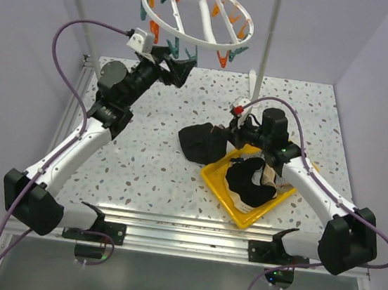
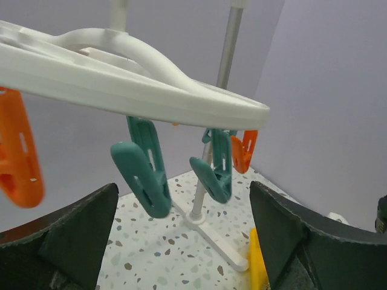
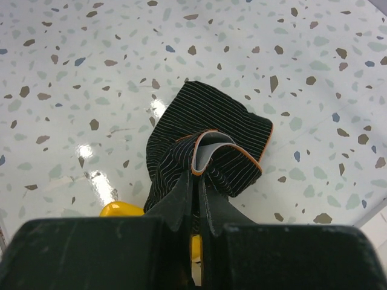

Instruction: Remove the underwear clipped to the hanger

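R gripper (image 3: 196, 181) pinching blk striped underwear (image 3: 225, 138).

No text, label, brand, number or sign could be read in any of the views. The only marking seen was the fine pinstriping with an orange edge on the black underwear (image 3: 211, 151), and no lettering was formed by it.
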Controlling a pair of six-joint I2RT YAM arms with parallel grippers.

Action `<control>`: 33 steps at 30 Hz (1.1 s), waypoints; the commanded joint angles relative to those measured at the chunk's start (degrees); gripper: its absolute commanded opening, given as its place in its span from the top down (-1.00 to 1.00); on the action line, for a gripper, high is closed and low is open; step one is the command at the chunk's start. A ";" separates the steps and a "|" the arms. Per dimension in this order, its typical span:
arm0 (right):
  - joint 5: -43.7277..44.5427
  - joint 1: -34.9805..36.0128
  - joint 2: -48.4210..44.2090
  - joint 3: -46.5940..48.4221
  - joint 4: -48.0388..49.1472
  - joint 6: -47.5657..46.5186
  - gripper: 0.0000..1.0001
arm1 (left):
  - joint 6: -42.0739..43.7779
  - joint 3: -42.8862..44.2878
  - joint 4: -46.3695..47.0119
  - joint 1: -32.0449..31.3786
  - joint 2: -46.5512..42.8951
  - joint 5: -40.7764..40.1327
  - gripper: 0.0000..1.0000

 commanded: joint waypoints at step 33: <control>-4.01 -6.89 4.27 13.85 -24.91 -12.56 -0.94 | 2.43 -27.30 -13.90 -1.86 -8.71 4.66 -0.98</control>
